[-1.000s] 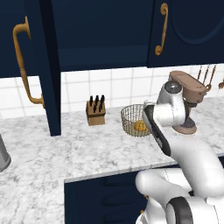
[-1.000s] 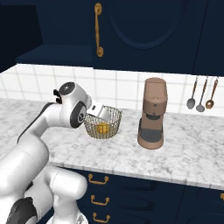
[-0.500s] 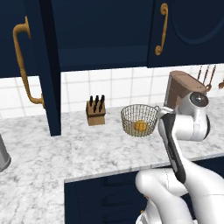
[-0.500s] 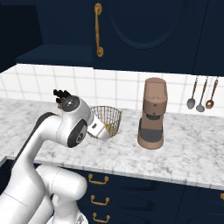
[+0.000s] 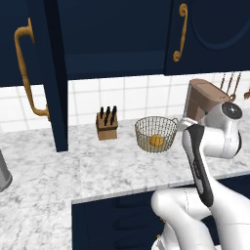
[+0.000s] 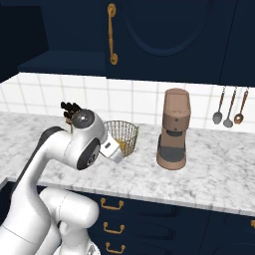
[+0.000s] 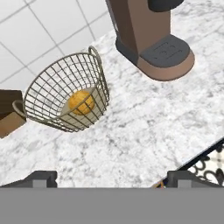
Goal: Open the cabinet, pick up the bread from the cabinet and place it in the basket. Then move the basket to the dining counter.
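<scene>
Now bread (image 7: 81, 102) lies inside basket (image 7: 43, 87), apart from the spread tool (image 7: 111, 177).

The arm's white links cover part of the basket (image 6: 122, 137) wall in the right base view, and the knife block (image 6: 69, 110) there shows little more than its handles. In the hand view, the coffee machine (image 7: 151, 37) is cut by the top edge (upper body lost); the gripper (image 7: 111, 177) fingertips barely clear the bottom.
</scene>
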